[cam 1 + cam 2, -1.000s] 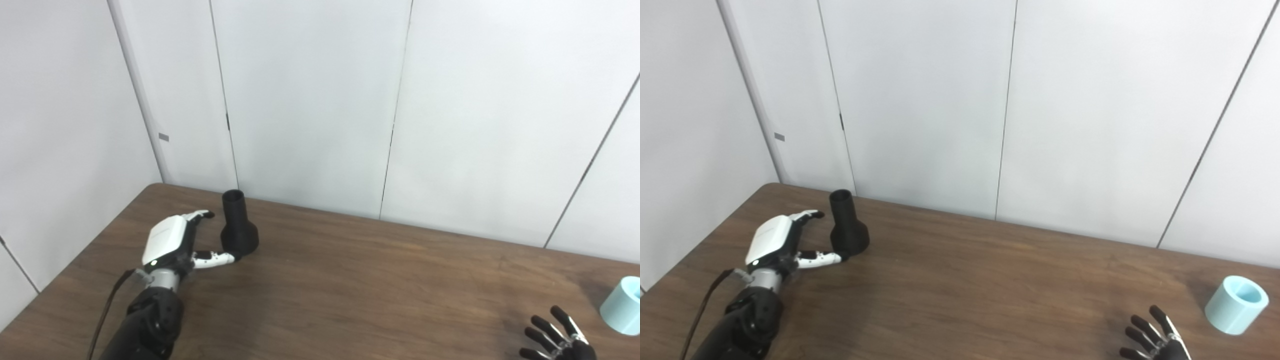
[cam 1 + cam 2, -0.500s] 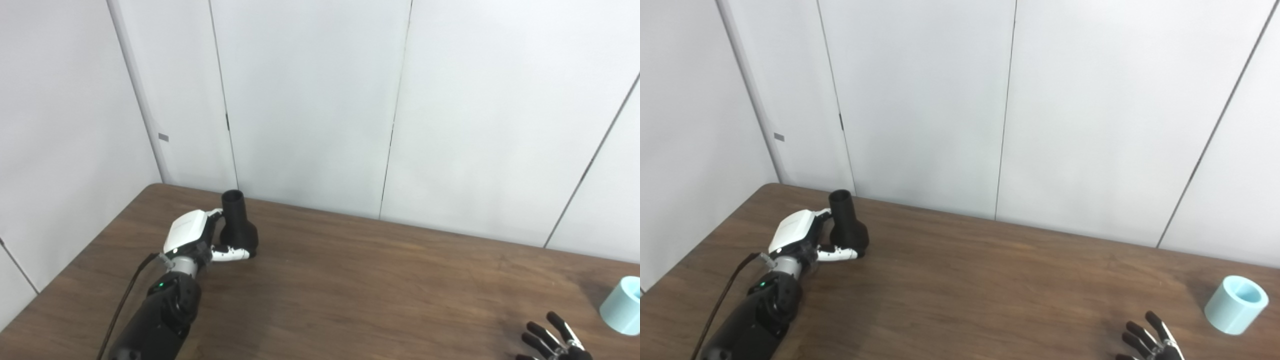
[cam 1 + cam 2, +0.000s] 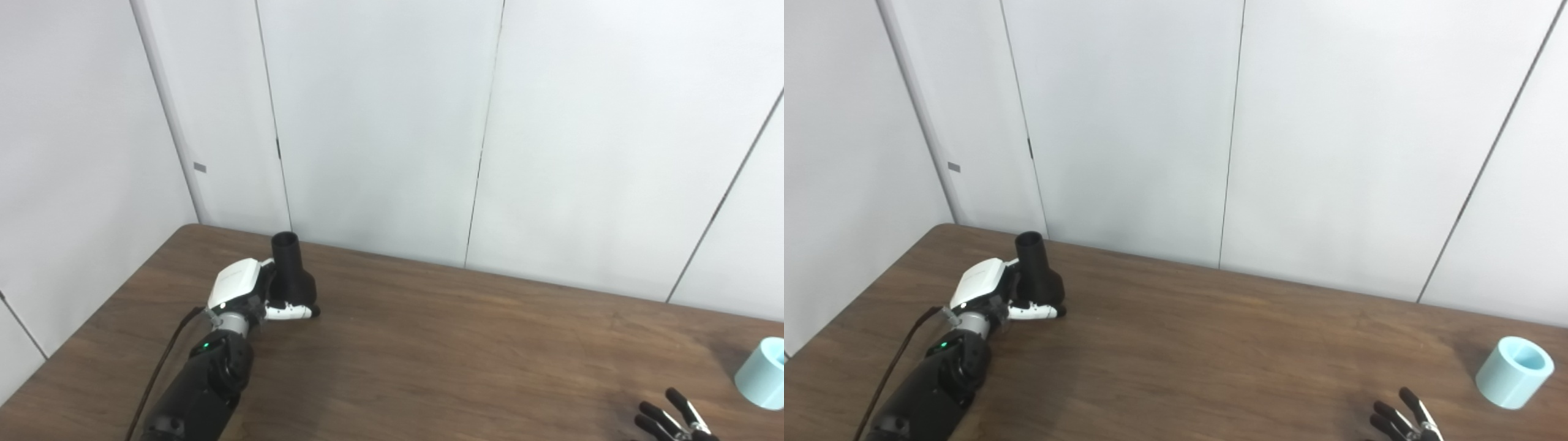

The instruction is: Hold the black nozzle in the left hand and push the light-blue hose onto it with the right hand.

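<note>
The black nozzle [image 3: 294, 282] stands upright on the brown table [image 3: 441, 343] at the far left, narrow end up. My left hand [image 3: 237, 285] is pressed against its left side. The thumb stretches straight along the front of its base and the fingers are hidden behind it; I see no closed grip. The light-blue hose piece [image 3: 1514, 372], a short open cylinder, stands at the table's right edge. Only the spread fingertips of my right hand [image 3: 1401, 421] show at the bottom edge, open and empty, left of the hose and short of it.
White wall panels [image 3: 380, 122] rise right behind the table's far edge, close behind the nozzle. A black cable [image 3: 160, 367] runs along my left forearm. The table's left edge lies near that arm.
My left hand has moved right, from beside the nozzle to against it, with the thumb now across the front of its base. My right hand has sunk lower in the picture. The nozzle has not moved.
</note>
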Robot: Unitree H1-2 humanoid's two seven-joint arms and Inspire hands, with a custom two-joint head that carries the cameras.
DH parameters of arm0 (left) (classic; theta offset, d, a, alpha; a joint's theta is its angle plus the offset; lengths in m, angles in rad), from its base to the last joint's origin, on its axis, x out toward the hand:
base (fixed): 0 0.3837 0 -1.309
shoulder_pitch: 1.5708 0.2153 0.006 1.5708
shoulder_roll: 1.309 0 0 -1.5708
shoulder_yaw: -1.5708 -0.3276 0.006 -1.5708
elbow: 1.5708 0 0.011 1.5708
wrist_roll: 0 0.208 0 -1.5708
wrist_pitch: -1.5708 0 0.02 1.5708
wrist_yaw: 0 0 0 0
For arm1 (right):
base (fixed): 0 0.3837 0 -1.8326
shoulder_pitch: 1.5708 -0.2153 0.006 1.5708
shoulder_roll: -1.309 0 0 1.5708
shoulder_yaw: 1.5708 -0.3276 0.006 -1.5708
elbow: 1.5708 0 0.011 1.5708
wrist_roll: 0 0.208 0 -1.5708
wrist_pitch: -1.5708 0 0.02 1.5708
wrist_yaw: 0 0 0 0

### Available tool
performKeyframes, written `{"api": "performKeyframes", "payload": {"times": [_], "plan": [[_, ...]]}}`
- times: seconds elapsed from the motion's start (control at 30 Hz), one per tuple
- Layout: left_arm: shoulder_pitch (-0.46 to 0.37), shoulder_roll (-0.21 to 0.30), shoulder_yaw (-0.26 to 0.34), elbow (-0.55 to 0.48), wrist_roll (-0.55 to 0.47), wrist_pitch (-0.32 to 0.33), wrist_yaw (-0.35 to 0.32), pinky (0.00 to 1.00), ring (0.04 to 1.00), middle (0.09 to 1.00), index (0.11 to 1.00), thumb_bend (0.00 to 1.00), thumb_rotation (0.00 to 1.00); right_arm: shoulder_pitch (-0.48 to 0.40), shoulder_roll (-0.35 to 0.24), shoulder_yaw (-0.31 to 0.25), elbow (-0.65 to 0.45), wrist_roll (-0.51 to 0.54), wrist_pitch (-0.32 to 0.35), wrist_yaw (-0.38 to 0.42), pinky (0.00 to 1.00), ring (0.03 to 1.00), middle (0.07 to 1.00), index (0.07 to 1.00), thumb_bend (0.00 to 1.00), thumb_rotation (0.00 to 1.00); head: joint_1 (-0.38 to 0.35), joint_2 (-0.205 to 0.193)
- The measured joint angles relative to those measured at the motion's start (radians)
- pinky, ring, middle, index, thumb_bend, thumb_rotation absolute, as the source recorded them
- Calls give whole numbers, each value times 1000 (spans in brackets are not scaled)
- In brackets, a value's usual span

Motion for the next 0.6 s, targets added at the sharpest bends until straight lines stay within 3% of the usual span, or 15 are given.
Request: {"api": "performKeyframes", "payload": {"times": [0.2, 0.3, 0.37, 0.43, 0.6], "plan": [[-18, -3, -2, 20, 0, 10, 14, 1000, 873, 776, 690, 860, 274, 8, 3, 1, -9, -3, 4, -2, 674, 800, 808, 931, 370, 1000, 2, 8], [-20, -3, 1, 20, -2, 15, 22, 943, 789, 686, 602, 816, 145, 12, 6, 2, -14, -3, 8, -3, 675, 800, 801, 930, 352, 1000, 2, 9], [-20, -3, 5, 20, -4, 15, 42, 887, 744, 637, 513, 584, 77, 13, 7, 2, -16, -2, 10, -3, 683, 802, 805, 934, 347, 1000, 2, 9], [-20, -3, 9, 22, -6, 13, 55, 908, 743, 604, 489, 527, 48, 14, 8, 1, -19, -3, 13, -4, 681, 798, 802, 931, 340, 1000, 3, 12], [-13, -6, 14, 24, -13, 4, 83, 940, 737, 519, 468, 520, 2, 18, 15, 2, -25, -2, 21, -11, 691, 801, 799, 927, 329, 1000, 2, 15]]}}
